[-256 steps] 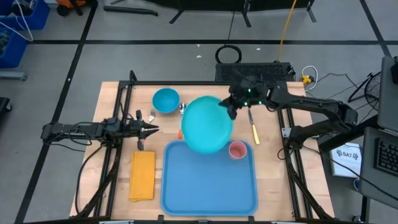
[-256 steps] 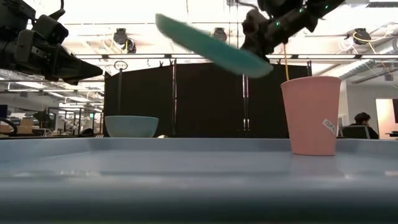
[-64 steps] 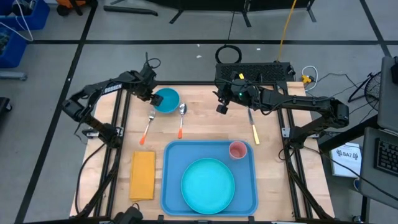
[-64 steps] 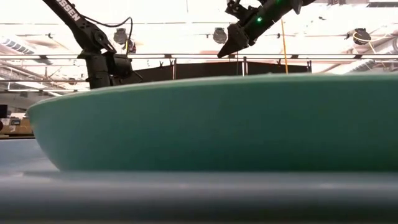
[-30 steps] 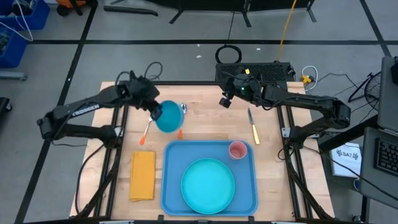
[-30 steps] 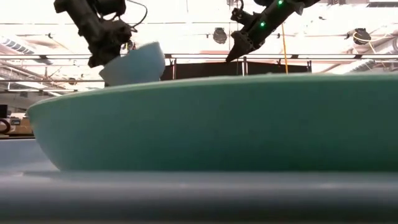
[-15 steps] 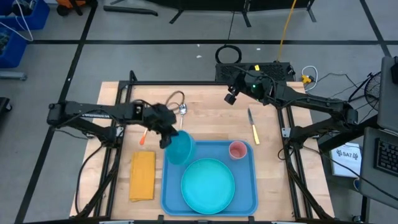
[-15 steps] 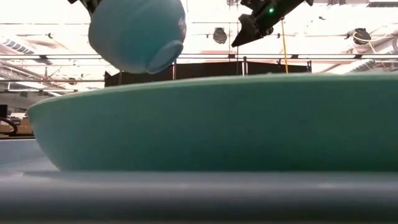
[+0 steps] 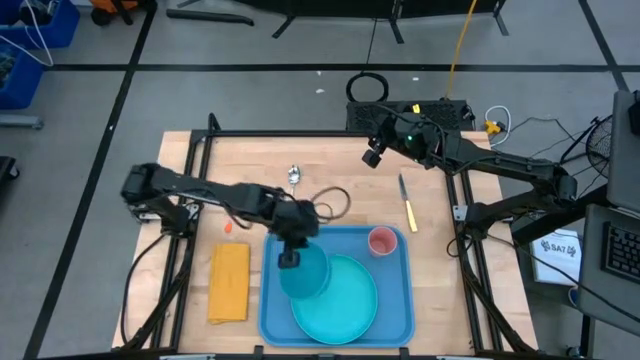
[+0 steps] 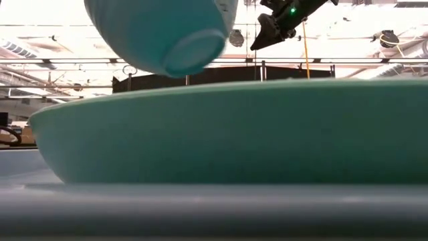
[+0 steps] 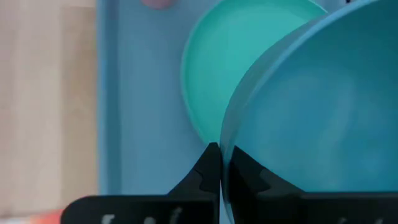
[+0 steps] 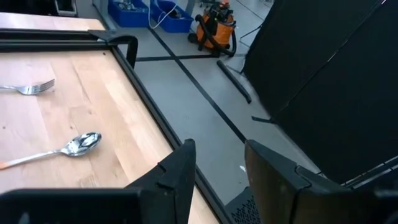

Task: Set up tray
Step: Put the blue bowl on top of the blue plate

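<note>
Two grippers are mine, and only the left one is busy. My left gripper (image 9: 289, 258) reaches in over the tray (image 9: 272, 310), above its left half, with the fingers (image 11: 209, 169) pinched tight on the rim of a blue bowl (image 9: 304, 270). That bowl hangs tilted in the air, partly over the turquoise plate (image 9: 340, 300), which lies flat in the middle of the tray; from table height the bowl (image 10: 160, 33) clearly floats above the plate (image 10: 227, 134) without touching it. The tray itself sits at the near edge of the wooden table (image 9: 190, 170), between the napkin and the table's right side.

Counting from the left: one yellow-orange folded napkin (image 9: 229, 282) just beside the tray, one fork (image 12: 28, 88), one spoon (image 9: 293, 174) up behind the tray, one bowl, one plate, one pink cup (image 9: 381, 240) standing in the tray's far right corner, and one knife (image 9: 406, 203) with a yellow handle on the bare wood to the right.

My right gripper (image 9: 373, 156) waits well apart, high over the table's far edge, fingers (image 12: 180, 168) parted and holding nothing.

No writing on any of it is readable to me.
</note>
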`<act>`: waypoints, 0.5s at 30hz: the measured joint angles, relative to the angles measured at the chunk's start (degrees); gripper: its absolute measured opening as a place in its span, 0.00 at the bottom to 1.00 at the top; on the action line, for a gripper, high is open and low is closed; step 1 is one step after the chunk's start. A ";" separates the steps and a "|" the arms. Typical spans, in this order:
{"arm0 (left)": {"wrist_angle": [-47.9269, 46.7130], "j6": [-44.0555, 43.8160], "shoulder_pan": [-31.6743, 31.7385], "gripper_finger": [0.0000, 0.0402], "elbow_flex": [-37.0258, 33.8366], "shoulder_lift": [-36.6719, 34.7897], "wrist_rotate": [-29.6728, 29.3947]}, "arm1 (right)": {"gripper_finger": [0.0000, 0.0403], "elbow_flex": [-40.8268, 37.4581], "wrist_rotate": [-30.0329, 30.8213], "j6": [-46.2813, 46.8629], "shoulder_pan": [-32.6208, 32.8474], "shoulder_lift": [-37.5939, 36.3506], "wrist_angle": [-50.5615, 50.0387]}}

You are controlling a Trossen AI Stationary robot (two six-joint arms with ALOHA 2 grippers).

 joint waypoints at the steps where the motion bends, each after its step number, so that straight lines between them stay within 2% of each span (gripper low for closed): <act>1: 0.19 0.52 -0.18 0.02 0.71 1.50 0.91 | 0.33 0.00 -0.01 0.00 0.00 0.02 -0.18; 7: -0.72 0.94 -1.16 0.02 3.66 8.49 2.25 | 0.33 0.00 -0.03 -0.07 0.00 0.02 -0.45; 15: -1.93 0.29 -1.03 0.02 7.57 13.06 2.13 | 0.33 0.00 -0.06 0.09 0.00 0.02 -0.79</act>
